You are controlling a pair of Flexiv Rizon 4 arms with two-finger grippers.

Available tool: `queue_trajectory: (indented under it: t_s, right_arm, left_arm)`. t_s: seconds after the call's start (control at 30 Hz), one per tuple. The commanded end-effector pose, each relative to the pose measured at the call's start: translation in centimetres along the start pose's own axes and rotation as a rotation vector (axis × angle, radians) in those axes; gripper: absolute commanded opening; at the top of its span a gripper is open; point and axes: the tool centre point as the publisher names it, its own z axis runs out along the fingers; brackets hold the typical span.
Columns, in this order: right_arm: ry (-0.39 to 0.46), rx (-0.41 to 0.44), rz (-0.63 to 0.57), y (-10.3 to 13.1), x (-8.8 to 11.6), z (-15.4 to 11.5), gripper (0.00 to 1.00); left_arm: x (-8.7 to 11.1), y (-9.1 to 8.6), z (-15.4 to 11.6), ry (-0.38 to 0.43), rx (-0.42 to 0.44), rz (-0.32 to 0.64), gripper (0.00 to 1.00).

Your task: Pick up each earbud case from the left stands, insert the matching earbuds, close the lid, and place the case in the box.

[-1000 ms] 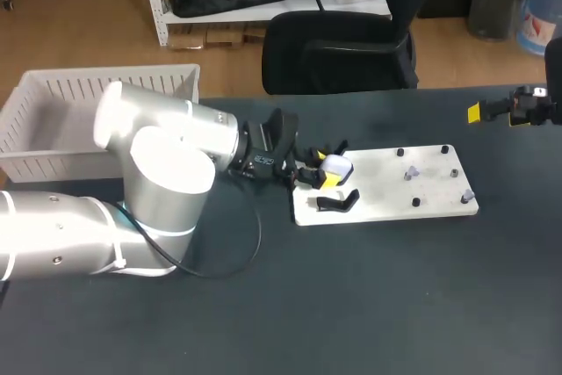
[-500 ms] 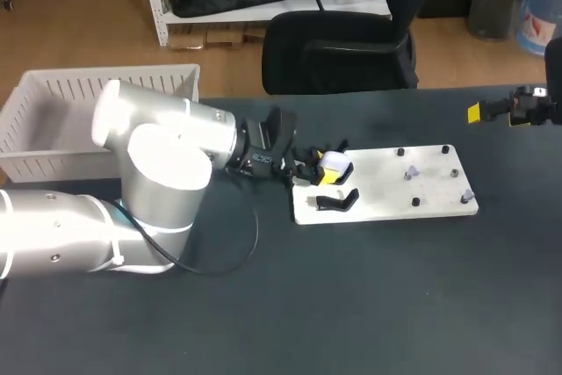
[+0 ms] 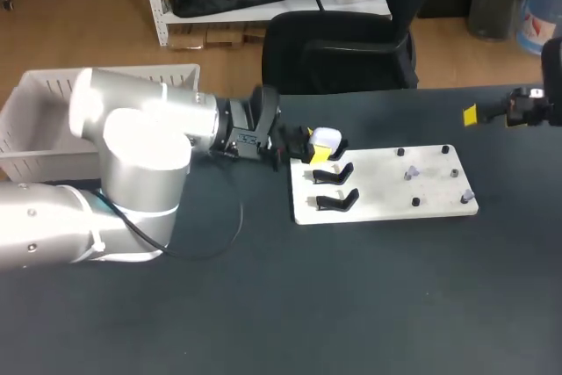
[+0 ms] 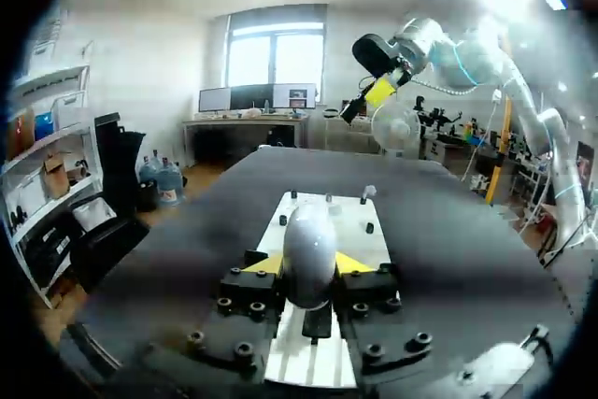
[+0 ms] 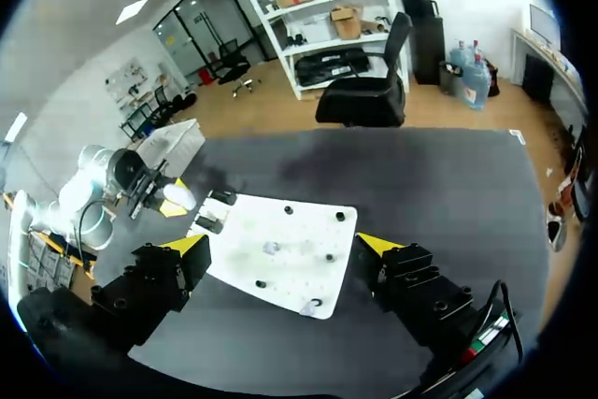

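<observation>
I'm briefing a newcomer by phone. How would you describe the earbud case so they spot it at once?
Find the white board on the dark table. Over its far left corner, the left gripper clamps the earbud case: a smooth white rounded shell, unlike the two empty black stands beside it.

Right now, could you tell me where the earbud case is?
Head view, near the middle: the earbud case is in the left gripper, by the white board's black stands.

Left arm (image 3: 132, 160): silver-white rounded links, thin black cable, black wrist; black screw-studded jaws, yellow tips.
</observation>
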Motion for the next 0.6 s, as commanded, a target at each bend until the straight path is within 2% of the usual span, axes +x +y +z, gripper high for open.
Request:
queue_trajectory:
  t_s: [0.03,0.13,0.23,0.6]
  right_arm:
    - [0.049,-0.009,-0.029,2.1,-0.5,0.9,1.0]
    - [0.079,-0.013,-0.046,3.7,0.0,1.5,1.0]
    - [0.063,-0.041,-0.037,5.4,0.6,1.9,1.0]
    - [0.12,-0.083,-0.085,8.0,0.7,3.5,1.0]
  left_arm:
    - [-1.6,0.1,0.5,-0.009,-0.031,0.023,0.0]
    - [-3.0,0.2,0.9,-0.018,-0.034,0.043,0.0]
    - [-4.3,0.2,1.4,-0.02,-0.041,0.082,0.0]
    - [-7.3,-0.7,3.7,-0.046,0.021,0.166,0.0]
